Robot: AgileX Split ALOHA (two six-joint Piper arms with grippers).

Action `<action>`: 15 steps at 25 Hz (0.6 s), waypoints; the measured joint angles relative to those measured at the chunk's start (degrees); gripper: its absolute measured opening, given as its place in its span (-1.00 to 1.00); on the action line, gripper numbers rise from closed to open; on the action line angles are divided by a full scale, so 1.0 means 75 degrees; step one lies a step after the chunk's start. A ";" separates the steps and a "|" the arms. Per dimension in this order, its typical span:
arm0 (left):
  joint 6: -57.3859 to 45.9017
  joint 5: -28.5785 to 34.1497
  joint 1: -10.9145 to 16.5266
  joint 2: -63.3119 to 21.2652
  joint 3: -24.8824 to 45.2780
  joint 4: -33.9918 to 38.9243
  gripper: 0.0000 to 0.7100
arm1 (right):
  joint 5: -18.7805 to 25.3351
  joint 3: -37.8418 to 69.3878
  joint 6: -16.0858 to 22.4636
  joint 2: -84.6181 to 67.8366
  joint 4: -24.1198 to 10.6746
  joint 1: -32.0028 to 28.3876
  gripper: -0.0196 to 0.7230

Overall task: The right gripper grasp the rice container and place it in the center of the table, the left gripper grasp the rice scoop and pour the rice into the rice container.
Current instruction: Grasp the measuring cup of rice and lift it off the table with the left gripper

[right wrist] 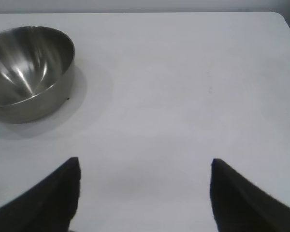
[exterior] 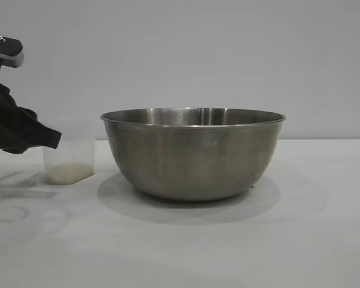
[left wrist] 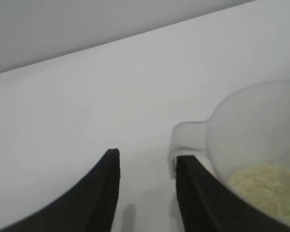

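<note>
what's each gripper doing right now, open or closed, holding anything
left gripper: open, holds nothing, beside the rice scoop handle
right gripper: open, empty

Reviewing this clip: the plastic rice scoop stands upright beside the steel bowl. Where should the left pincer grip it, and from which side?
Probably by the loop handle, approached level from the side facing away from the rice container. The rice scoop stands upright with rice in its bottom, and the handle juts toward the left pincer, whose fingers stand apart, one fingertip already beside it.
</note>
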 joint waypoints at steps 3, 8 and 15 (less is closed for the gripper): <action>0.0094 0.0000 0.0000 0.0068 -0.0114 0.0165 -0.19 | 0.0000 0.0000 0.0000 0.0000 0.0000 0.0000 0.34; 0.0156 0.0000 0.0000 0.0255 -0.0335 0.0303 -0.19 | 0.0000 0.0000 0.0000 0.0000 0.0000 0.0000 0.34; 0.0173 0.0000 0.0157 0.0371 -0.0367 0.0767 -0.35 | 0.0000 0.0000 0.0000 0.0000 0.0000 0.0000 0.34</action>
